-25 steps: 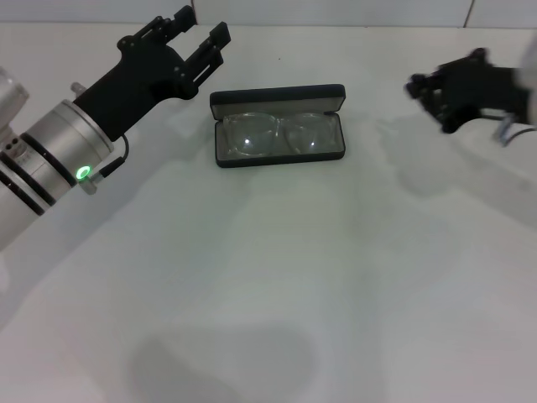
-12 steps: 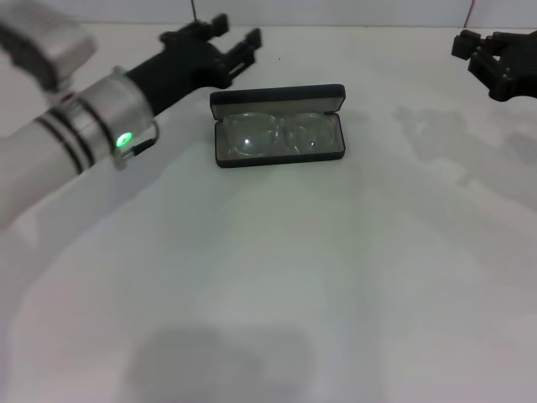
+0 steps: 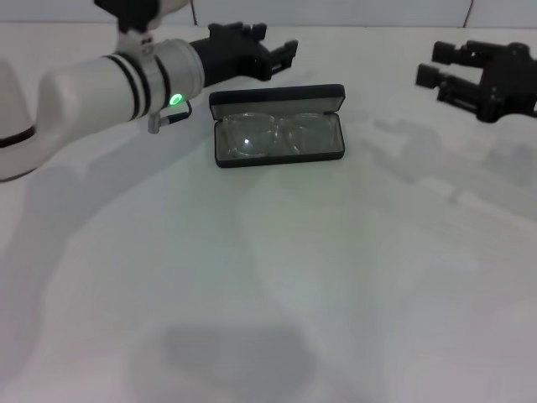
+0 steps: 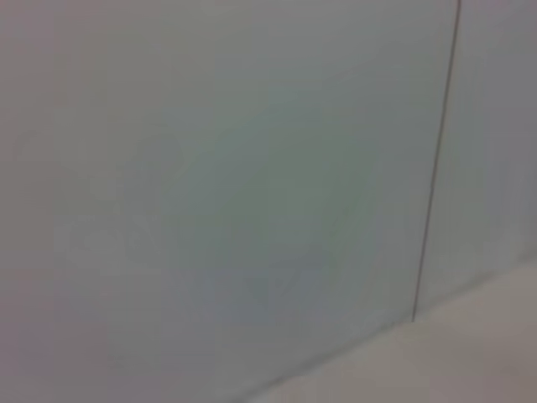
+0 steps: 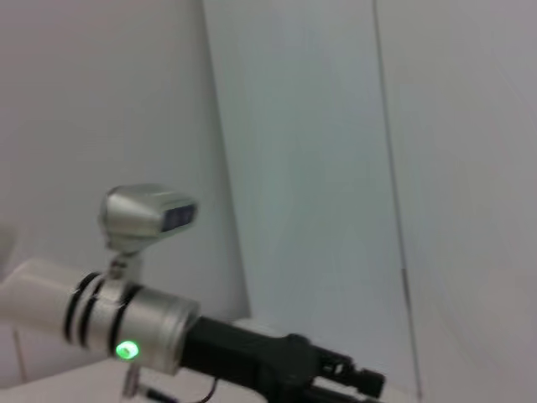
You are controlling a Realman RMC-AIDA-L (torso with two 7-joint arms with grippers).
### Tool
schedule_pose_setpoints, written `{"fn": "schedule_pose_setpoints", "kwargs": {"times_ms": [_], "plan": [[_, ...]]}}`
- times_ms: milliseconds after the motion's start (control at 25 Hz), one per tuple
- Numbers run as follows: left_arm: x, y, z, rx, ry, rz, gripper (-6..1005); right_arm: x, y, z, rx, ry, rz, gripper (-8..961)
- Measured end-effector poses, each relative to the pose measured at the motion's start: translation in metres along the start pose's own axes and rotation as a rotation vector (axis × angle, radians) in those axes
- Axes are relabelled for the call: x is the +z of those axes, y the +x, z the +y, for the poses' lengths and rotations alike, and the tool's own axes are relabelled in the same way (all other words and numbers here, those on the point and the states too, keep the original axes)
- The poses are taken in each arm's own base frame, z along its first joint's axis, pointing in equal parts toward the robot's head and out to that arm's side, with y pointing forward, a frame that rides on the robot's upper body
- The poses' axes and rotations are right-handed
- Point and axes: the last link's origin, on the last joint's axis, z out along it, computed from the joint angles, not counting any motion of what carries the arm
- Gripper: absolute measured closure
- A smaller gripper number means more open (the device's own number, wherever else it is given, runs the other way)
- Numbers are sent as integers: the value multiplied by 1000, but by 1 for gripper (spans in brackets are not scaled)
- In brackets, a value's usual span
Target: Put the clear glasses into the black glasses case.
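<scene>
One pair, clear glasses (image 3: 279,134): lies folded inside the black glasses case (image 3: 278,126), lens facing up, resting on the grey lining of the tray.
Case: open, lid standing up along the far edge, tray toward the robot; it sits on the white table (image 3: 277,277), toward the far side and a little left of centre.
Left gripper (image 3: 270,52): hovers above the table just beyond the far left corner of the case, pointing toward the robot's right; jaws apart, holding nothing, touching neither case nor glasses.
Right gripper (image 3: 436,74): hangs well apart from the case on the right side, pointing toward the robot's left; jaws spread, empty.
Glasses relative to jaws: between the two grippers, near the left one and farther from the right; neither pair of jaws reaches them.
Head view only: shows case, glasses, table and both grippers together.
Left wrist view only: a pale wall (image 4: 210,185) with a thin dark vertical seam; no fingers, case or glasses.
Right wrist view only: the left arm (image 5: 126,323) seen from the side, with a green light, a silver camera housing on top and its black gripper (image 5: 352,382) against the wall; case and glasses do not appear.
</scene>
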Motion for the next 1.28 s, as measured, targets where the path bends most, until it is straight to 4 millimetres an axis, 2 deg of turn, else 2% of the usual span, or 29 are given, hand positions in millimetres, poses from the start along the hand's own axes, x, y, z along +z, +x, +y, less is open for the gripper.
{"fn": "schedule_pose_setpoints", "kwargs": {"times_ms": [120,440,920,1280], "plan": [[5,-4,1,28,22,-61,436,3,2,1,6,-22,36,585],[3,-11,0,20,35,-83,436,4,6,5,-17,-38,83,346],[-19,-51,1,14,38,-133,435,7,5,-1,-35,-11,97,334],[-29,-55,6,3,6,-100,435,15,5,-2,-39,11,98,333]]}}
